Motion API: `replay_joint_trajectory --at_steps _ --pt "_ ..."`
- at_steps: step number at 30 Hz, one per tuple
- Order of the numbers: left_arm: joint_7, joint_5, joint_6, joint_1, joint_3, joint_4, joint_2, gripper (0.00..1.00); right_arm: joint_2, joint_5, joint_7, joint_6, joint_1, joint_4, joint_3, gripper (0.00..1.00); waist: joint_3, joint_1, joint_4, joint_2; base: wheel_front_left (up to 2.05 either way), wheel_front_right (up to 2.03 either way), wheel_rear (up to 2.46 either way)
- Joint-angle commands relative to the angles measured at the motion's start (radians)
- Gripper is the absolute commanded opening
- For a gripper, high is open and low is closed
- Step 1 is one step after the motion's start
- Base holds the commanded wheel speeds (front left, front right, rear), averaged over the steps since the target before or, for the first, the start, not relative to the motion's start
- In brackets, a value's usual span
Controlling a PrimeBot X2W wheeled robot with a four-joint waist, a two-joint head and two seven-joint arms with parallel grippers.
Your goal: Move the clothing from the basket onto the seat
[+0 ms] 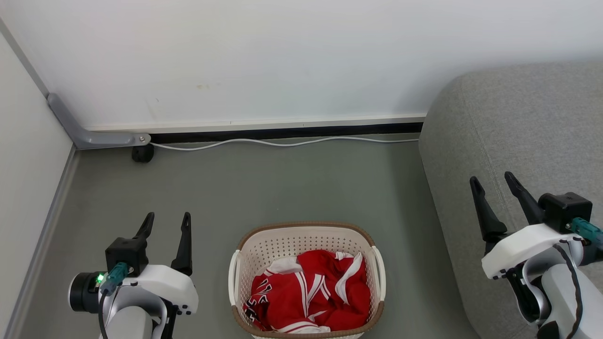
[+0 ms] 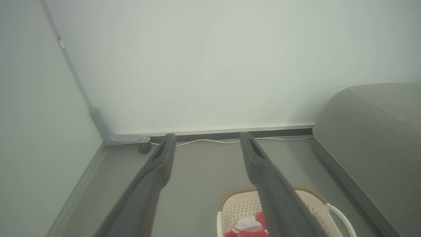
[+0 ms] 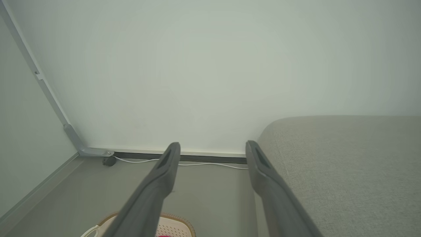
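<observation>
Between the two arms, on the grey floor [image 1: 282,188], stands the basket [image 1: 306,225], and the clothing [image 1: 311,296] lies inside it. It is a bunched red heap with white stripes, piled toward the basket's near side and leaving the far perforated wall bare.

To the left of the basket, and apart from it, is the left pincer [image 1: 168,216]. Its two dark fingers are spread wide with nothing between them. To the right of the basket, farther off, is the right pincer [image 1: 491,178]. It is likewise spread and empty, over the edge of the seat [image 1: 518,141], which rises just right of the basket.

From the left pincer the heap lies to the right and lower; from the right pincer it lies to the left and lower. The left arm looks the nearer to the basket, while the right is already beside the seat. Either arm would have to swing inward over the rim and come down. The heap is crumpled and shows no clear long axis. The basket itself runs longest from left to right between the arms.

Counted: one basket, one seat, two pincers. The clothing shows as one tangled mass, and its folds hide whether it is one garment or more.
</observation>
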Motion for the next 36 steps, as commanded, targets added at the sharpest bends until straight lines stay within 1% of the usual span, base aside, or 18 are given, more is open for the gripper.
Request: replay_joint_trajectory --at_steps 1,7,20,23,27,36 --pt "-0.013 0.012 0.011 -0.049 0.038 -0.018 0.015 1.0 -0.01 -0.015 -0.014 0.007 -0.032 -0.015 0.007 1.0 0.001 -0.0001 0.001 0.0 0.0 0.0 0.0" --pt "-0.013 0.006 0.013 -0.047 0.056 -0.017 0.009 1.0 -0.002 -0.019 -0.014 0.007 -0.027 -0.01 -0.009 1.0 0.003 -0.0001 0.002 0.0 0.0 0.0 0.0" --pt "-0.013 0.013 0.007 -0.038 0.052 -0.023 0.004 1.0 -0.007 -0.016 -0.014 0.007 -0.033 -0.038 -0.012 1.0 0.023 -0.0001 -0.002 0.0 0.0 0.0 0.0" --pt "-0.013 0.006 0.009 -0.042 0.043 -0.027 0.003 1.0 -0.007 -0.015 -0.014 0.007 -0.045 -0.056 -0.012 1.0 0.048 -0.0001 -0.006 0.0 0.0 0.0 0.0" --pt "-0.013 -0.019 0.022 -0.056 0.017 -0.034 0.003 1.0 -0.007 -0.017 -0.014 0.007 -0.066 -0.087 -0.016 1.0 0.098 -0.0001 -0.014 0.0 0.0 0.0 0.0" --pt "-0.013 -0.068 0.06 -0.125 -0.074 -0.052 0.003 1.0 -0.025 -0.011 -0.014 0.007 -0.126 -0.173 -0.04 1.0 0.258 -0.0001 -0.031 0.0 0.0 0.0 0.0"
